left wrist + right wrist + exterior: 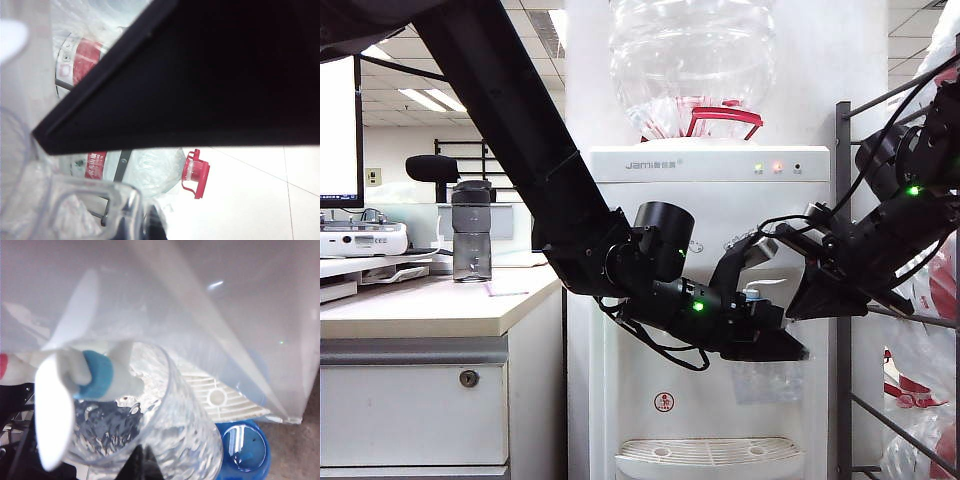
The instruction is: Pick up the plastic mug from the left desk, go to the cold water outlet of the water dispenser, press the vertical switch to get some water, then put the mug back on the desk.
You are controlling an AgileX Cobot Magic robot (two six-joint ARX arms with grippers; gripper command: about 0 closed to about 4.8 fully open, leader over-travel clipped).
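Mug-filling stage by the look of it. Exterior view first: the left gripper [775, 340] reaches across in front of the water dispenser [710, 260] and holds the plastic mug [767, 378] under the taps, well off the left bench [430, 305], which makes sense since the mug has to sit below the spout to catch anything. The right gripper [810, 290] comes in from the right at tap height, jaws closed on nothing, I'd guess so the tip can push the lever. A grey bottle [471, 232] stands back on the bench. The mug is so clear it's barely a smudge against the white cabinet, and the taps themselves are mostly hidden behind the arms. Left wrist view: mostly a big black blur of the other arm; the mug's handle [85, 200] shows at the near edge, and the left jaws are closed on the mug, though the grip itself is cut off. Right wrist view: looking down past the cold water outlet [97, 375] with its blue band, sitting right over the mug's open mouth, the vertical switch [52, 415] blurred in front, drip grille [215, 395] below. Can't honestly tell whether any water is flowing, the dimpled wall scrambles everything.
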